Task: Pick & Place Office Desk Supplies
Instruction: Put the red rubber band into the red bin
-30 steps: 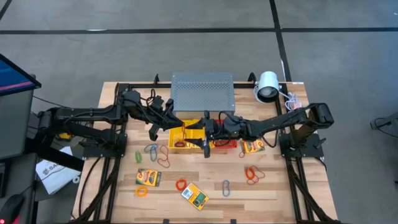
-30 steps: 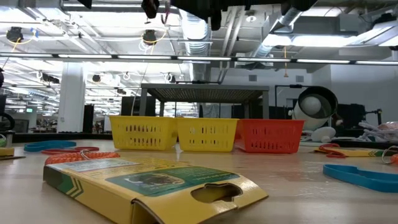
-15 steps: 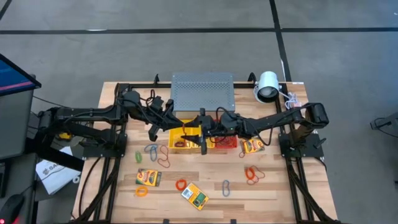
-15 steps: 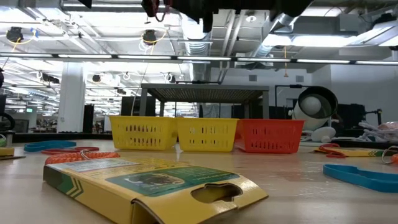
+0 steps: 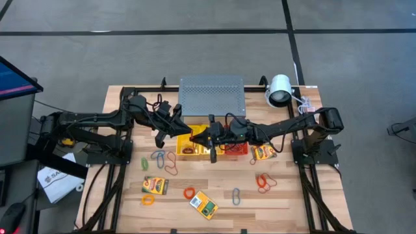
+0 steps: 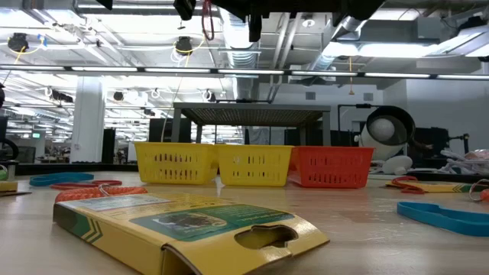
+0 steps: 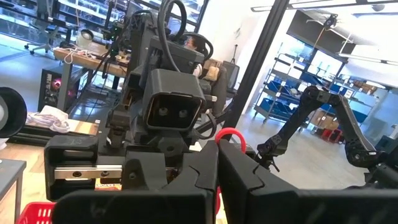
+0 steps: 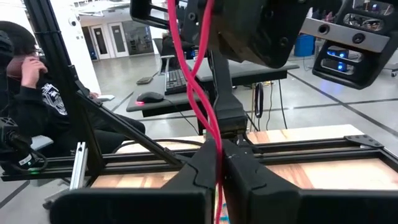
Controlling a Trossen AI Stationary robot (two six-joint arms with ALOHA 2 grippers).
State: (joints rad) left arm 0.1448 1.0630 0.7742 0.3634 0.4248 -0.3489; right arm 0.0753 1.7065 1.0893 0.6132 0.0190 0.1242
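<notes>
A thin red band loop (image 8: pixel 202 106) is stretched in the air between my two grippers, above the yellow baskets (image 5: pixel 194 144). My left gripper (image 5: pixel 190 132) comes in from the table's left and is shut on one end. My right gripper (image 5: pixel 203 138) comes in from the right and is shut on the other end. The low view shows the band (image 6: pixel 206 19) hanging high above the table. Card boxes (image 5: pixel 156 185), loose bands (image 5: pixel 188 192) and oval clips (image 5: pixel 236 195) lie flat on the wooden table. My left gripper pinches one end of the red band between its two fingers; a short arc of the loop (image 7: pixel 231 134) stands out past the fingertips. The fingers reach in from the table's left. The band is clear of the baskets. My right gripper pinches the band's other end (image 8: pixel 215 144) between its two fingers, both strands together. The fingers come from the table's right, facing the left gripper. From the pinch, the two strands cross over each other and run fairly straight to the left gripper.
A red basket (image 5: pixel 235 149) stands right of the yellow ones, and a grey perforated box (image 5: pixel 211 97) behind them. A white cylinder (image 5: pixel 279 91) sits at the back right. A person (image 8: pixel 25 68) sits beyond the table.
My right gripper has closed on the red band, beside my left gripper above the yellow baskets. The red band now shows hanging down in the low view.
</notes>
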